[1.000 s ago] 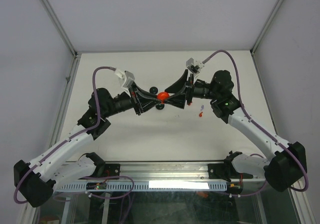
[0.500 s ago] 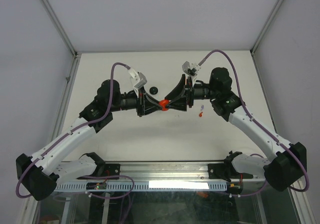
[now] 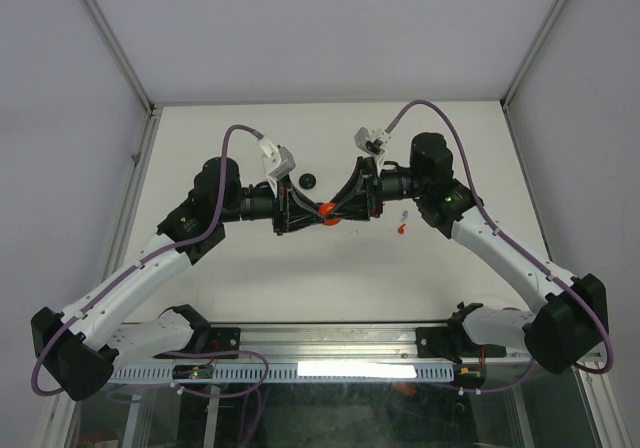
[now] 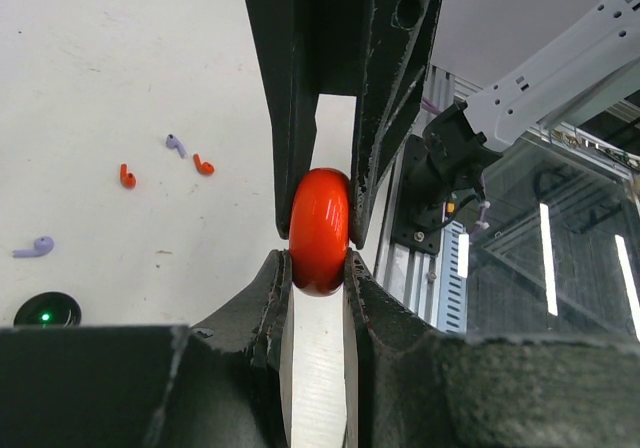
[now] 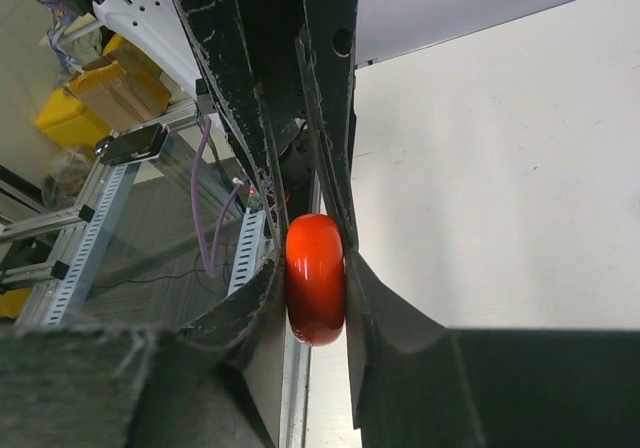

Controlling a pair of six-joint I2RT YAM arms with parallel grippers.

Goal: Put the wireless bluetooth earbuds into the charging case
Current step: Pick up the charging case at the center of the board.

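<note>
Red case (image 4: pixel 320 230) clamped in mid-air by left gripper (image 4: pixel 318 260) and right gripper (image 5: pixel 315 273), both grasping it edge-on, seemingly unopened; red and lilac earbuds (image 4: pixel 203 164) loose on tabletop (image 4: pixel 120 68) well apart from it, none inserted, so opening and all insertion likely left.

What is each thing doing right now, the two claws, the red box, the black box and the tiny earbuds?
Left gripper: shut on the red case.
Right gripper: shut on the red case too.
Red case: looks closed, pinched between both grippers.
Black case: on the table, green light on.
Earbuds: four lying loose on the table.
</note>
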